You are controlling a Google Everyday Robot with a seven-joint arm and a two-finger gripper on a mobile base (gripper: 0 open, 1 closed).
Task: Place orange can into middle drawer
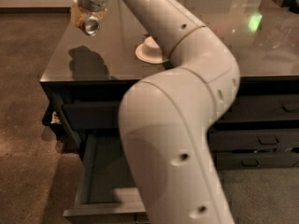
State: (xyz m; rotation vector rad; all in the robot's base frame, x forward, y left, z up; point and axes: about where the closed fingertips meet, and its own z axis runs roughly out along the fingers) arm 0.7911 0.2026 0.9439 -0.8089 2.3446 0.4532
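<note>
The white arm (pixel 187 125) is seen filling the foreground, bent at a large elbow in front of the cabinet and stretched up toward the far left corner of the tabletop (pixel 112 64). The dark, glossy top is carried by a cabinet of dark grey drawers. Below the front edge, at the left end, the middle drawer (pixel 88 171) is pulled well out, and its paler inner walls are exposed; most of its right part is hidden by the arm. Closed drawer fronts (pixel 261 141) with small bar handles are stacked at the right end. A white dish (pixel 148 52) is set on the top, back from the front edge, partly covered by the arm. The gripper (pixel 89 10) is held above the left edge, near the far left corner. It is clenched around the orange can (pixel 90 26), which is lifted clear of the surface, its silver end turned toward the camera. A shadow (pixel 86 62) is cast on the top beneath it.
</note>
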